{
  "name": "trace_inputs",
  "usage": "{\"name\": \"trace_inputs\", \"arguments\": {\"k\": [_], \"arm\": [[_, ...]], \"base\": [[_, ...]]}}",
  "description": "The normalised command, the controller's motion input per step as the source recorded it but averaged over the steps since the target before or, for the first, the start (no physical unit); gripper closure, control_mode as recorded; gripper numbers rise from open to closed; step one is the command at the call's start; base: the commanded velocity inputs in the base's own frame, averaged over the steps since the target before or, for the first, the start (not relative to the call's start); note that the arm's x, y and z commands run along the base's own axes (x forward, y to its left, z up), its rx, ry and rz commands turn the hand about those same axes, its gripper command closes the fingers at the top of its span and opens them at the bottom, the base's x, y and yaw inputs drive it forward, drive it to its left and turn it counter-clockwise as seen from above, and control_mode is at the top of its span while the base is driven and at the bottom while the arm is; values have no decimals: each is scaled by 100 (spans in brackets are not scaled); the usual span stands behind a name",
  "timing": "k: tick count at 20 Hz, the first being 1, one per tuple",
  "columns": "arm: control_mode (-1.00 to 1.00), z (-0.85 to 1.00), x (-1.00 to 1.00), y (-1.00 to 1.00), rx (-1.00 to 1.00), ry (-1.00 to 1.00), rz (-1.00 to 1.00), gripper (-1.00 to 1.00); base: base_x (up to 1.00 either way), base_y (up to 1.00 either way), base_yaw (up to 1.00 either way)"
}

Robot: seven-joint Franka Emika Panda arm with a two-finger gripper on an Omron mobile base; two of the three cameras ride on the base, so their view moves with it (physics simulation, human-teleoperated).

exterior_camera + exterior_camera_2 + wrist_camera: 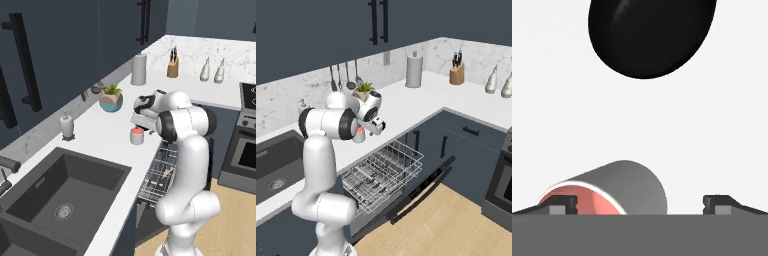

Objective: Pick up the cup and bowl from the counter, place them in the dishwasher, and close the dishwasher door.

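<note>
The small grey cup (136,135) with a red inside stands on the white marble counter (95,135) near its front edge, above the dishwasher. My gripper (142,121) hangs just over the cup and is open. In the hand view the cup (607,192) sits low and left between the spread fingertips (562,204), nearer the left one. The black bowl (649,35) lies beyond it on the counter. A sliver of the bowl (360,134) peeks out under the hand (376,127). The dishwasher's wire rack (383,172) is pulled out over the lowered door (421,192).
A teal plant pot (111,100) and a white soap dispenser (66,125) stand by the back wall. The dark sink (65,190) lies to the left. A paper towel roll (138,70), a knife block (173,66) and the oven (245,150) are further right.
</note>
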Motion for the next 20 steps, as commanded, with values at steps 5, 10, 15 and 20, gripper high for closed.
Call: {"name": "trace_inputs", "arguments": {"k": [5,10,15,20], "arm": [[-100,-26,2,0,0,1,-3,-100],[-100,-20,0,0,0,0,-2,-100],[-100,-30,0,0,0,0,-1,-100],[-100,-29,0,0,0,1,0,100]], "base": [[0,0,0],[0,0,0],[0,0,0],[0,0,0]]}}
